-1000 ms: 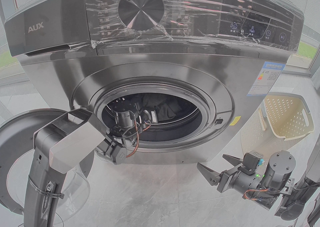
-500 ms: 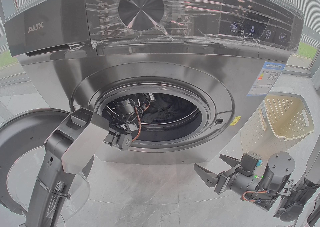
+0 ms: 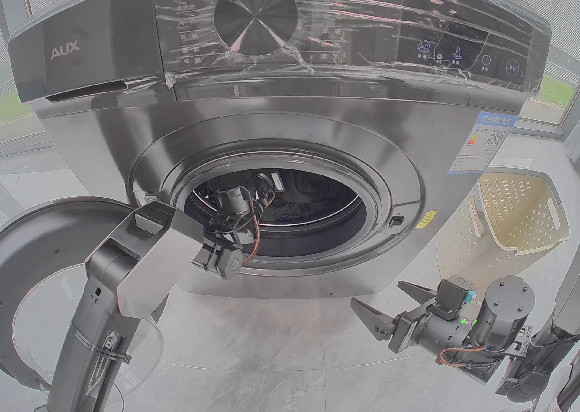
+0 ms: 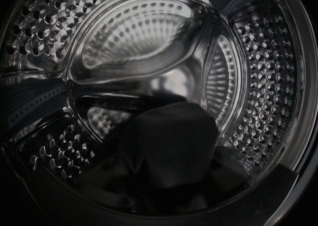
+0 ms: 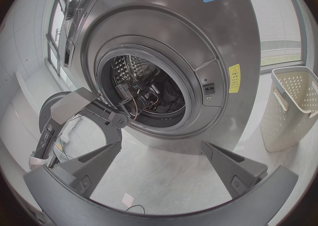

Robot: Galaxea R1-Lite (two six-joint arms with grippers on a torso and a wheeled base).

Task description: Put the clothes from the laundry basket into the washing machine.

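Drop-off, seemingly: your left gripper [image 3: 261,188] sits inside the washing machine drum [image 4: 265,71], at its 9 o'clock side, and you cannot tell its grip. Dark clothes [image 4: 165,143] lie at 6 o'clock. Your right gripper [image 3: 382,297] hangs at 5 o'clock, jaws wide, empty. Next: withdraw cleanly out of the drum, to the machine's front left.

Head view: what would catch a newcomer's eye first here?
The washing machine stands with its door open and the left arm inside the drum, where dark clothes lie heaped. Lower right, the right gripper hangs open above the floor, near the pale laundry basket.
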